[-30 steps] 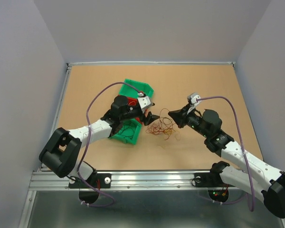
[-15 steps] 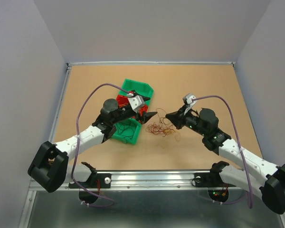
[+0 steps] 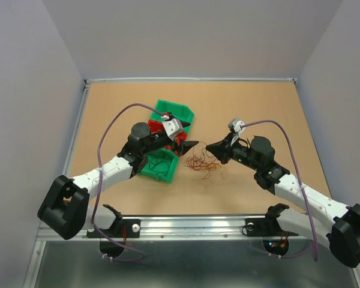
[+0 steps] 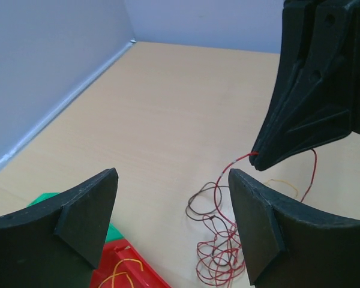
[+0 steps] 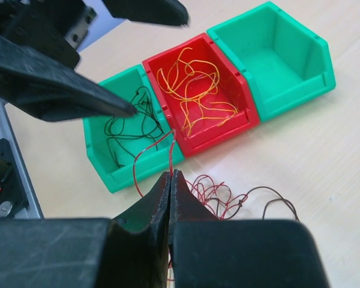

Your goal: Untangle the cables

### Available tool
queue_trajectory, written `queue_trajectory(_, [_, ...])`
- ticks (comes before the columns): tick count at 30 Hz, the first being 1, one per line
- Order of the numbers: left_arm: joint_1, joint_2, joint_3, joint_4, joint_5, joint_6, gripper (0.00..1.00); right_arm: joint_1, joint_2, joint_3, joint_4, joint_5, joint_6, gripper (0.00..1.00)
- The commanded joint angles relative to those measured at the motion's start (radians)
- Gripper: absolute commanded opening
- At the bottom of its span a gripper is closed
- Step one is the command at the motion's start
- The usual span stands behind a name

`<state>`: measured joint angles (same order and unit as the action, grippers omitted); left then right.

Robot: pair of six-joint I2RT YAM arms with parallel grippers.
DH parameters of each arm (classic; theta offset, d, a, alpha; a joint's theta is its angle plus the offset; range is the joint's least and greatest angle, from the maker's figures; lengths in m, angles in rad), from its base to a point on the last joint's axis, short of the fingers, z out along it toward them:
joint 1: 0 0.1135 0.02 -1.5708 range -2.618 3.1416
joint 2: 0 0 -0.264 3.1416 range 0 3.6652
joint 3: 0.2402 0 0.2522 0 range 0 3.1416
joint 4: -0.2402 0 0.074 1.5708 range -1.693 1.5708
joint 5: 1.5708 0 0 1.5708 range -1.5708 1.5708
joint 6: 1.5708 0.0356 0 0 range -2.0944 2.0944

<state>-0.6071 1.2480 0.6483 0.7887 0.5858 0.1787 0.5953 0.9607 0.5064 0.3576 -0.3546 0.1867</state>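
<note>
Your cables lie mid-surface, well apart from every edge and just right of the bins. The right end effector is pressed together, pinching a red cable. The left end effector is spread, holding nothing. The left arm hides part of the bins, and single strands blur together.

Top view: sat high behind my bases, far off, looking down on the whole table.
Left wrist view: close behind my left gripper, faced across toward the wall.
Right wrist view: close behind my right gripper, faced downward.
Shared: all three caught the cables.
</note>
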Motion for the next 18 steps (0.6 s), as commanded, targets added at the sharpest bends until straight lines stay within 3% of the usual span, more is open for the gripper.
queue_trajectory(1, [-0.013, 0.06, 0.071, -0.034, 0.152, 0.034, 0.85, 0.0, 0.015, -0.011, 0.092, -0.078, -0.013, 0.01])
queue_trajectory(5, [-0.045, 0.113, 0.114, -0.092, 0.158, 0.065, 0.81, -0.002, 0.035, -0.009, 0.119, -0.141, -0.007, 0.01])
queue_trajectory(7, [-0.055, 0.143, 0.141, -0.114, 0.17, 0.074, 0.72, -0.002, 0.044, -0.006, 0.129, -0.167, -0.007, 0.01])
queue_trajectory(11, [-0.079, 0.185, 0.211, -0.23, 0.12, 0.094, 0.0, 0.0, 0.067, -0.002, 0.133, -0.158, -0.013, 0.02])
queue_trajectory(16, [-0.074, 0.108, 0.192, -0.195, 0.0, 0.05, 0.0, -0.002, 0.101, -0.009, 0.156, -0.115, -0.056, 0.19])
queue_trajectory(17, [-0.074, 0.096, 0.203, -0.195, -0.039, 0.019, 0.0, 0.0, 0.117, -0.019, 0.167, -0.094, -0.075, 0.31])
queue_trajectory(18, [-0.074, 0.078, 0.212, -0.198, -0.059, -0.001, 0.0, -0.002, 0.13, -0.022, 0.194, -0.083, -0.082, 0.33])
